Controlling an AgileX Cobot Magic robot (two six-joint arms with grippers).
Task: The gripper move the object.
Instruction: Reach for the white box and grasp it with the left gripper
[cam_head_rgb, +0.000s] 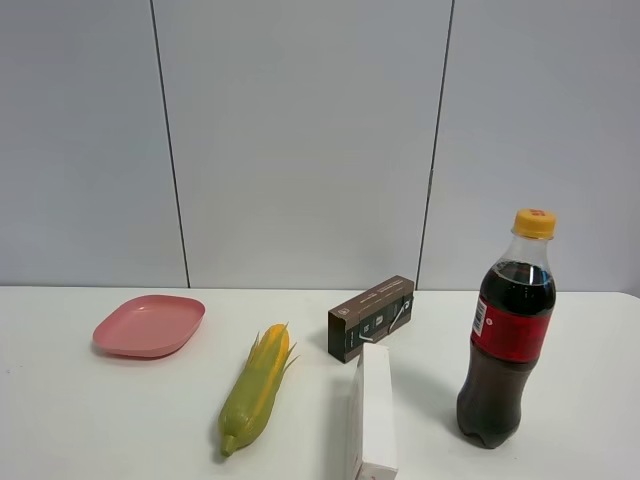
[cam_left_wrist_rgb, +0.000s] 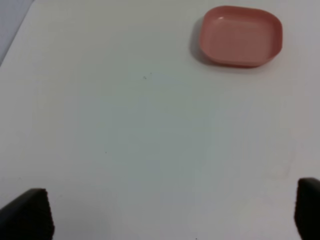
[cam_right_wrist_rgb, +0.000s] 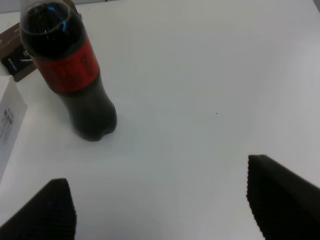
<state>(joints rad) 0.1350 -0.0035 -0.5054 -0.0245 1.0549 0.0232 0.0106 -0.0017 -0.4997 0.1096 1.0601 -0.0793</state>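
Observation:
The long white carton (cam_head_rgb: 374, 412) lies on the white table near the front edge, between the corn cob (cam_head_rgb: 257, 387) and the cola bottle (cam_head_rgb: 506, 330). Its end also shows in the right wrist view (cam_right_wrist_rgb: 9, 122). Neither gripper shows in the high view. The left gripper (cam_left_wrist_rgb: 172, 212) is open over bare table, with only its dark fingertips (cam_left_wrist_rgb: 27, 212) in view. The right gripper (cam_right_wrist_rgb: 160, 200) is open and empty, with the cola bottle (cam_right_wrist_rgb: 70, 70) ahead of it and the carton to the left of the bottle.
A pink plate (cam_head_rgb: 150, 325) sits at the left and shows in the left wrist view (cam_left_wrist_rgb: 241, 35). A dark brown box (cam_head_rgb: 371, 316) lies just behind the carton; its corner shows in the right wrist view (cam_right_wrist_rgb: 15, 52). A grey panelled wall stands behind the table.

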